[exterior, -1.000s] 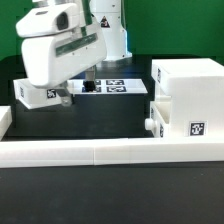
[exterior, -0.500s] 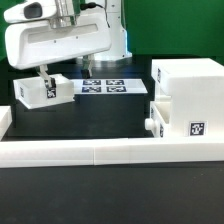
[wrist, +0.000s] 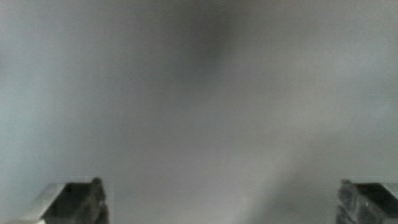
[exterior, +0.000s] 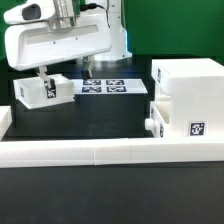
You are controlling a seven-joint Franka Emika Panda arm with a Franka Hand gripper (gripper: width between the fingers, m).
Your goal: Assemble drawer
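A small white open-top tray (exterior: 38,92) with black-and-white tags stands at the exterior view's left. My gripper (exterior: 65,76) hangs right over it with its wide white hand level. One dark finger (exterior: 45,78) is down at the tray and the other (exterior: 88,68) is off its right side. The jaws stand wide apart. In the wrist view only a blurred grey surface shows between the fingertips (wrist: 79,203), so my gripper (wrist: 224,205) is very close to something. The large boxy casing (exterior: 190,82) stands at the right with a second tray (exterior: 182,126) and its knob (exterior: 150,127) low at its front.
The marker board (exterior: 112,88) lies flat behind the black table's middle. A long low white border bar (exterior: 100,151) runs along the front. Another bar (exterior: 5,120) closes the left side. The arm's base (exterior: 108,30) stands at the back.
A second ago the hand was tilted and further right. It has turned level and shifted left over the small tray. In the last half second nothing moved.
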